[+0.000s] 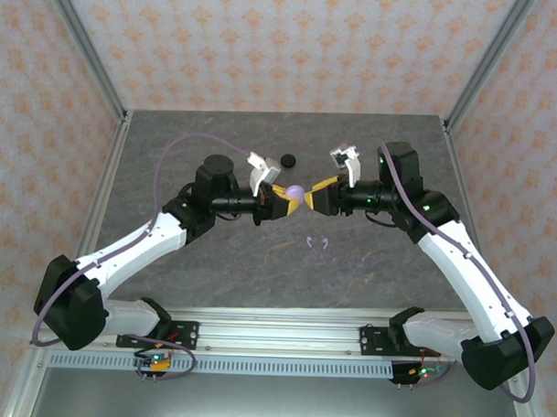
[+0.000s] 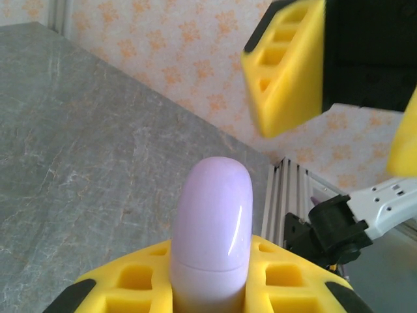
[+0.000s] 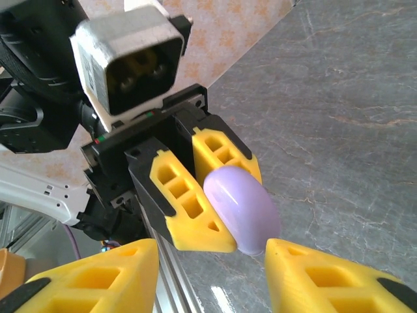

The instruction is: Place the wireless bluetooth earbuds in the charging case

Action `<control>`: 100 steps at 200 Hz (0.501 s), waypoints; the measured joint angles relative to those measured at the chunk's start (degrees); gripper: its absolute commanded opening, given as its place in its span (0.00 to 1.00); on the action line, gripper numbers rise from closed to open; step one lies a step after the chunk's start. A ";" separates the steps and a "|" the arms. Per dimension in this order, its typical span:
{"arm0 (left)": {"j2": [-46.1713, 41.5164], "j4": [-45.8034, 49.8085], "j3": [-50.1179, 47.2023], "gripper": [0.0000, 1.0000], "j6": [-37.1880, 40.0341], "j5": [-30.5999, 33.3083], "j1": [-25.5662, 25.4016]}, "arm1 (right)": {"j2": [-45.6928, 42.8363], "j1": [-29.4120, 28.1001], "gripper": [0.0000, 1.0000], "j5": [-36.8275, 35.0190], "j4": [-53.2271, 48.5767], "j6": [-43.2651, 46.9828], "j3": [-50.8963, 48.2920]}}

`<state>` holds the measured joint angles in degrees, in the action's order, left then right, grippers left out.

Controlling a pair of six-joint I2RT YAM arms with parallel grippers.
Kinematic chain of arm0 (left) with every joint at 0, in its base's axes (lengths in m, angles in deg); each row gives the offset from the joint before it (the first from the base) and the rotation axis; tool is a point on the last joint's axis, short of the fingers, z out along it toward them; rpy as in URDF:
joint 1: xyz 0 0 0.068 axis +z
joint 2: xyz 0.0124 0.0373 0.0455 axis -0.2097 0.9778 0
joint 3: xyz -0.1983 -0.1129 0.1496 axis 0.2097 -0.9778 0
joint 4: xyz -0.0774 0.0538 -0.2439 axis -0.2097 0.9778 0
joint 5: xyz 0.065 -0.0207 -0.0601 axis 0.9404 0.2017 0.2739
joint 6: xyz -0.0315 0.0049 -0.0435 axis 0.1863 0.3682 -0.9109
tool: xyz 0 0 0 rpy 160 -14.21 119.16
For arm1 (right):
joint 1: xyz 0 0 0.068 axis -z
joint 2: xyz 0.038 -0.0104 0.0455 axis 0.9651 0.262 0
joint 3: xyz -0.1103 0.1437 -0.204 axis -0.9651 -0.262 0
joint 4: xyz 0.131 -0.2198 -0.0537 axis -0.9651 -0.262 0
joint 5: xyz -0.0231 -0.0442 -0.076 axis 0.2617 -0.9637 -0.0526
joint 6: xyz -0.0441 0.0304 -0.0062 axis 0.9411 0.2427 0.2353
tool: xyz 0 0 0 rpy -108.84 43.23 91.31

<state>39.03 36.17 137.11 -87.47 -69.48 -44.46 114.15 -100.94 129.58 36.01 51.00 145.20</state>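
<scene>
Lavender charging case clamped between the yellow fingers of the left pincer, with the grey marbled bench behind. At upper right the right pincer hangs with its yellow jaws spread, clear of the case, before floral wallpaper; a black-and-white arm joint sits beside a metal rail

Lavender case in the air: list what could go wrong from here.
1. The smooth, rounded lavender case is held off the table by the left gripper alone, pinched at one end; it might slip and drop.
2. The right gripper stands open near the case's free end; closing off-centre could twist it out of the left gripper's hold.
3. Two lavender earbuds lie on the table close by; a falling case could scatter them.
</scene>
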 measured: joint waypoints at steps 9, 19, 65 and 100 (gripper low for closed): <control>0.00 -0.70 -0.31 0.02 1.01 0.31 -0.31 | -0.20 -0.20 0.48 -0.68 -0.55 -0.02 0.00; 0.00 -2.08 -0.68 0.02 1.88 0.52 -0.50 | -0.20 -0.39 0.48 -1.25 -1.11 0.00 0.00; 0.00 -8.28 -3.89 0.02 4.72 1.14 -1.33 | -0.13 -1.49 0.50 -3.17 -2.84 0.22 0.00; 0.00 -9.66 -4.83 0.02 7.06 1.73 -2.93 | 0.39 -1.84 0.51 -3.69 -3.54 0.63 0.00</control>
<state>39.03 26.51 132.28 -80.41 -67.75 -47.39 114.54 -102.78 125.89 32.47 51.63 145.20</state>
